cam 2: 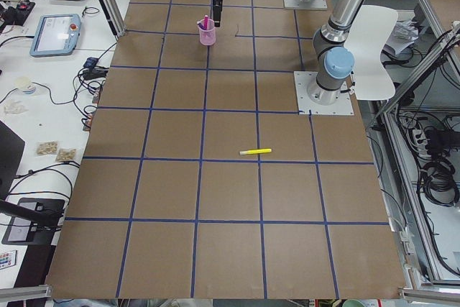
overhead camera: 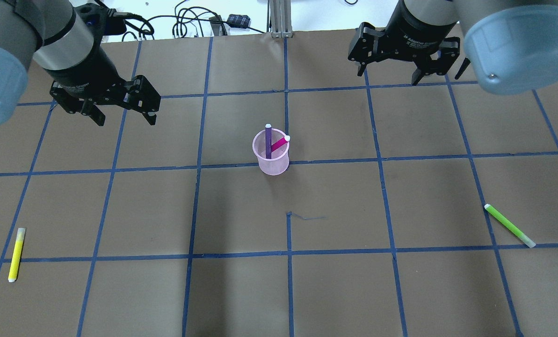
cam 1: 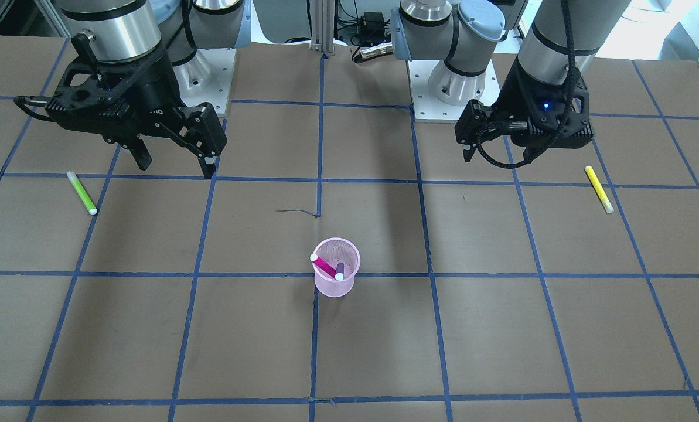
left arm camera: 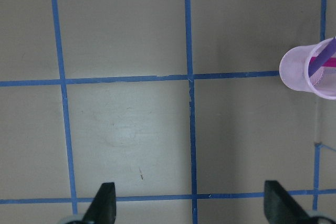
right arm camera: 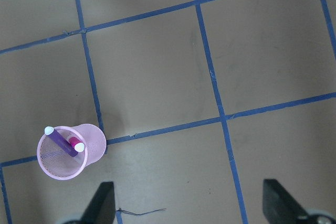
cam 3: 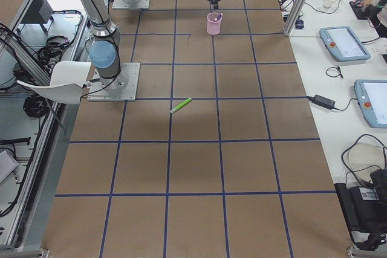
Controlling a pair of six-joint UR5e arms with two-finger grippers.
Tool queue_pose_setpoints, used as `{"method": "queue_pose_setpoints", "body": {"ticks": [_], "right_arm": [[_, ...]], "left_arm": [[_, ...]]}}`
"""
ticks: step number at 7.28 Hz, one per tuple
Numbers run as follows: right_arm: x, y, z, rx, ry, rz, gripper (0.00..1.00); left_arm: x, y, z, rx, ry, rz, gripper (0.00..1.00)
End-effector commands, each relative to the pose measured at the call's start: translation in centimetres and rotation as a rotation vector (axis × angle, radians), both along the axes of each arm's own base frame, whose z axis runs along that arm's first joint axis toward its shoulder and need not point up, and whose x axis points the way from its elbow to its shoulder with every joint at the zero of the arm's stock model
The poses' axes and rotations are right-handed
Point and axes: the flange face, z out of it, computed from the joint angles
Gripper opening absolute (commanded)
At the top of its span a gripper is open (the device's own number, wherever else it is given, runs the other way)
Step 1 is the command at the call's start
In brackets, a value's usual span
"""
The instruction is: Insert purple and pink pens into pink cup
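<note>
Looks complete, with purple pen [overhead camera: 268, 140] and pink pen [overhead camera: 279, 143] leaning inside the pink mesh cup [overhead camera: 274, 164] at mid-frame, left hand [overhead camera: 126, 116] and right hand [cam 1: 177, 169] spread wide and empty near the top edge; risks only toppling that light cup on a low sweep.

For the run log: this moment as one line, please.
pink cup: upright, holds purple pen, pink pen | left gripper: open | right gripper: open | yellow pen, green pen: on table
</note>
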Motion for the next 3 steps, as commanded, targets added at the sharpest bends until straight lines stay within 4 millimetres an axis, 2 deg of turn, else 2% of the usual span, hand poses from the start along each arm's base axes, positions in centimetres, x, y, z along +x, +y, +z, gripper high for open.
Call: {"method": "queue_pose_setpoints", "body": {"ticks": [1,3], "right_arm": [[0.00,0.01,0.01,0.000,0.000,0.001,1.00],[0.01,0.01,0.01,0.000,-0.001,0.001,1.00]], "left_arm": [[0.19,0.15,0.04,0.005,-0.002,0.003,1.00],[0.16,0.01,-0.09,0.006,0.009,0.003,1.00]]}}
